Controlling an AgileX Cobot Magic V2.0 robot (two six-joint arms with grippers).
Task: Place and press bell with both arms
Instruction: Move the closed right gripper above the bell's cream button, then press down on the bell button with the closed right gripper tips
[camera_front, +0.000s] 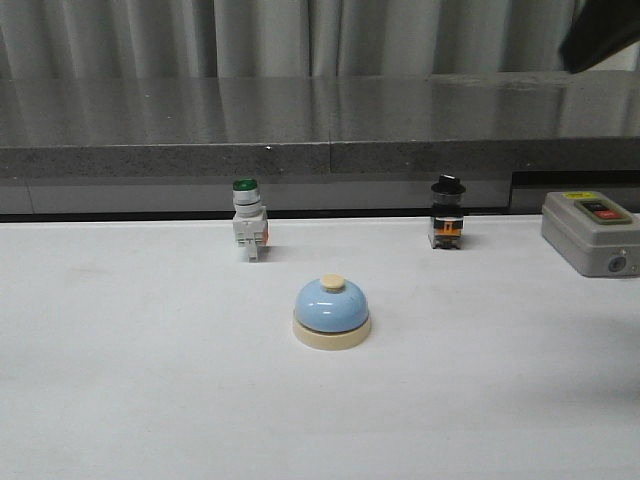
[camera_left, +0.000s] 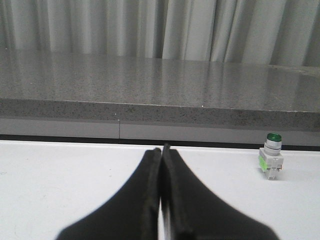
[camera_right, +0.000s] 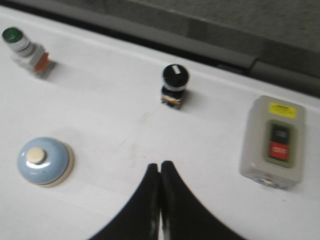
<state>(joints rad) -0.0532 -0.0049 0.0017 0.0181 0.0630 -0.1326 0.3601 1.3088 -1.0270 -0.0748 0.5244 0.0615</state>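
Left pincer (camera_left: 161, 150), right pincer (camera_right: 160, 165) — both closed, empty.

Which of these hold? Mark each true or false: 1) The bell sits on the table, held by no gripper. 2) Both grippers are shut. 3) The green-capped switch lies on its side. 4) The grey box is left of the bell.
1) True: the bell rests alone on the white table.
2) True: the left gripper and the right gripper each show fingers pressed together, holding nothing.
3) False: the green-capped switch stands upright.
4) False: the grey box is to the bell's right in the front view.
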